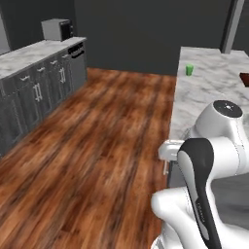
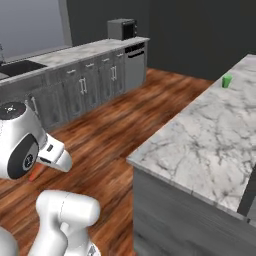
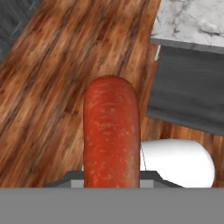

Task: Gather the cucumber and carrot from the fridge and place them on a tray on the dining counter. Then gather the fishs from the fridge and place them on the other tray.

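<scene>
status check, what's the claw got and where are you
Claw shut on carrot. Over wood floor, beside dining counter. Green cup on counter; path looks clear.

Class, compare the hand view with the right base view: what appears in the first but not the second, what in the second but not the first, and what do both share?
Hand view alone: a close-up of the upper part of the carrot, an orange-red rounded stick rising from the bottom, seemingly held by the shut claw, over the floor.

Right base view alone: the green cup on the dining counter, the grey kitchen cabinets, a sink and a dark box-shaped appliance.

Both: the wooden floor, and the marble counter's corner with its grey base.
</scene>
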Robot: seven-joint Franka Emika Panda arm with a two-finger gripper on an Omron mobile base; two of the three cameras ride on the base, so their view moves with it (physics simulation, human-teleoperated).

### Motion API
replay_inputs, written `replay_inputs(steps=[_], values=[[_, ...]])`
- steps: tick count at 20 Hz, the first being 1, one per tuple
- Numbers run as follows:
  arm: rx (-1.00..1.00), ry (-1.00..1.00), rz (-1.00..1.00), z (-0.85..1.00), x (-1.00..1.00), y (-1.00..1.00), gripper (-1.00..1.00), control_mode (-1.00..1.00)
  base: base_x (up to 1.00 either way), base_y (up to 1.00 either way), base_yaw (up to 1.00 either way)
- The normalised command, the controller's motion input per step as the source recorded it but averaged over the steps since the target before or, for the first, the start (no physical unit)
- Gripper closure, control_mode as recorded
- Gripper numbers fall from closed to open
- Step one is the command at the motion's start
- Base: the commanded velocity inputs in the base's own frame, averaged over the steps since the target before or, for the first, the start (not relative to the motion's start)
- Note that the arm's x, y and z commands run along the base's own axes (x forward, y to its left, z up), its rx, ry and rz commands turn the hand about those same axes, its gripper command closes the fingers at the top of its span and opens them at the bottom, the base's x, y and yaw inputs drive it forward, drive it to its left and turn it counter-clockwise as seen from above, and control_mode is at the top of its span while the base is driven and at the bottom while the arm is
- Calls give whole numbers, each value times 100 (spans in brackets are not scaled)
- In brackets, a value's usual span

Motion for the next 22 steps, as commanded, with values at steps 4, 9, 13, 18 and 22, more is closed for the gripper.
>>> replay_inputs(steps=[4, 9, 13, 18, 22], values=[[0, 0, 0, 0, 0, 0, 100, 100, -37, -55, -20], [0, 0, 0, 0, 0, 0, 100, 100, -32, -52, -20], [0, 0, 0, 0, 0, 0, 100, 100, -34, -52, -20], [0, 0, 0, 0, 0, 0, 100, 100, -35, -57, -20], [0, 0, 0, 0, 0, 0, 100, 100, -32, -65, -19]])
